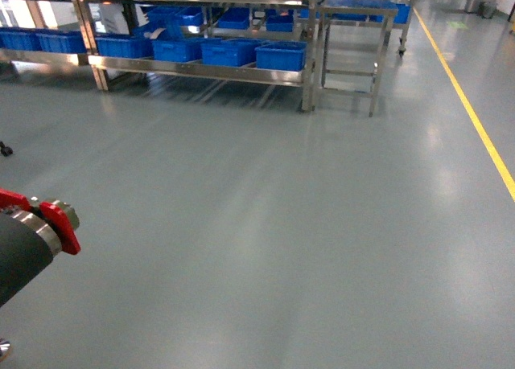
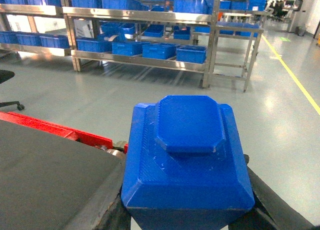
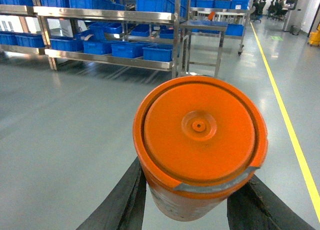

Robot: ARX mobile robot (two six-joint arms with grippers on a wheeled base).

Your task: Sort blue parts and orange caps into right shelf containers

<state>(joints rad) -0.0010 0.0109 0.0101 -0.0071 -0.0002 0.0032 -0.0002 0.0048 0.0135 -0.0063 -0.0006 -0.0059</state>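
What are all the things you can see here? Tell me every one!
Blue part: one, blue, held in left gripper.
Orange cap: one, orange, held in right gripper.
Crates: many, blue, on shelf levels.
Shelves: long steel racks, ahead across the floor.
Small table: one, steel, right of the shelves.
Floor line: one, yellow, far right.
Left gripper: black, shut on the blue part.
Right gripper: black, shut on the orange cap.

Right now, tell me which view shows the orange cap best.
The right wrist view: the orange cap is in the middle of the frame, its round top facing the camera, held between the right gripper fingers. The left wrist view shows none of it, only the blue part. The head view does not show it either.
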